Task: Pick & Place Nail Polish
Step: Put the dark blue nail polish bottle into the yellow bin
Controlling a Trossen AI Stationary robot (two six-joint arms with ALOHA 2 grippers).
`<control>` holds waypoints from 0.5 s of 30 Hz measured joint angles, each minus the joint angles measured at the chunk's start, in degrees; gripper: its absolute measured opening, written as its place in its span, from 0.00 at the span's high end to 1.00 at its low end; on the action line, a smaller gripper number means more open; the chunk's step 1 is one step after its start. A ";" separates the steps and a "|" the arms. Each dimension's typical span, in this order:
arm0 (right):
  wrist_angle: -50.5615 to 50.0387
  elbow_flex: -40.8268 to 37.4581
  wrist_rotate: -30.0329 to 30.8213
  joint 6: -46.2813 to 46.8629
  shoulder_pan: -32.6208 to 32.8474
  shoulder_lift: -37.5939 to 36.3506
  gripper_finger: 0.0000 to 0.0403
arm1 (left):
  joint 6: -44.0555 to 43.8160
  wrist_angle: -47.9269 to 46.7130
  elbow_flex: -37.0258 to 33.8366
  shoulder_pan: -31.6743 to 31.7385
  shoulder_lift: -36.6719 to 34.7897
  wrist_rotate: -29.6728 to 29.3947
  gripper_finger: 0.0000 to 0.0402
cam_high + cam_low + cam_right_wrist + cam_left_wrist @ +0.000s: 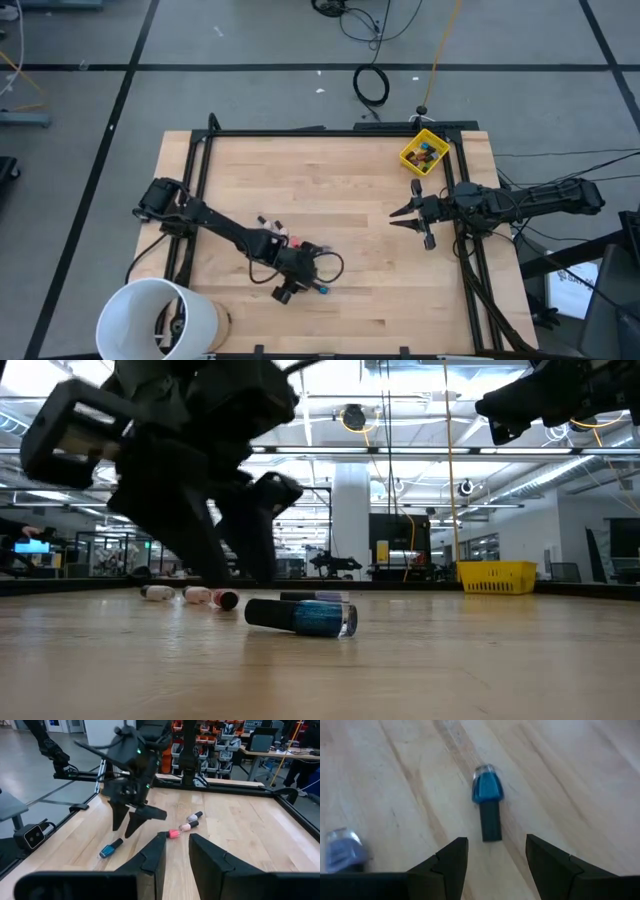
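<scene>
Two grippers: our left point(495, 857) hovers with fingers spread just above the blue bottle point(487, 797) lying flat, while our right point(408, 213) waits near the yellow bin point(424, 152).

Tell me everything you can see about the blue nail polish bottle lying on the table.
The blue nail polish bottle is small, with a glittery blue body, clear base and long dark cap. It lies on its side on the bare wooden table, untouched, apart from the other bottles. The left hand is open, cap end just ahead of its gap.
</scene>
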 joint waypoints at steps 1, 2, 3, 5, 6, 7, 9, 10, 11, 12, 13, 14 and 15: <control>0.00 0.00 0.00 0.02 0.00 0.00 0.82 | -0.16 -1.31 1.04 -0.22 0.21 -0.46 0.51; 0.00 0.00 0.00 0.16 0.00 0.00 0.82 | -0.31 -2.74 2.33 -0.46 1.02 -1.11 0.51; 0.06 0.00 0.02 0.62 0.00 -0.01 0.82 | -0.46 -4.43 3.59 -0.61 1.71 -1.76 0.51; 0.05 0.00 0.00 1.21 0.00 0.02 0.82 | -0.30 -8.22 5.80 -0.91 3.81 -1.54 0.51; 0.07 0.00 0.00 1.40 0.00 0.02 0.82 | 0.25 -9.11 6.99 -0.93 4.94 -0.96 0.51; 0.03 0.00 -0.02 1.59 0.00 0.04 0.82 | 0.89 -9.43 8.02 -0.95 6.01 0.01 0.51; 0.13 0.00 0.00 2.15 0.00 0.15 0.82 | 1.80 -10.47 9.71 -0.90 7.59 1.76 0.51; 0.05 0.00 0.00 2.48 0.00 0.15 0.82 | 2.27 -10.65 10.38 -0.83 8.19 2.41 0.51; -0.04 0.00 0.00 2.55 0.00 0.19 0.82 | 2.55 -10.42 10.88 -0.83 8.43 2.68 0.51; -0.01 0.00 0.00 2.56 0.02 0.22 0.82 | 2.81 -10.19 11.06 -0.82 8.47 2.59 0.51; 0.00 0.00 -0.01 2.57 0.02 0.28 0.82 | 2.81 -10.22 11.25 -0.77 8.42 2.14 0.51; -0.01 0.00 -0.01 2.58 0.02 0.33 0.82 | 2.75 -10.40 11.35 -0.74 8.31 1.32 0.51; -0.08 0.00 -0.02 2.60 0.02 0.36 0.82 | 2.41 -10.27 11.56 -0.74 8.31 0.29 0.51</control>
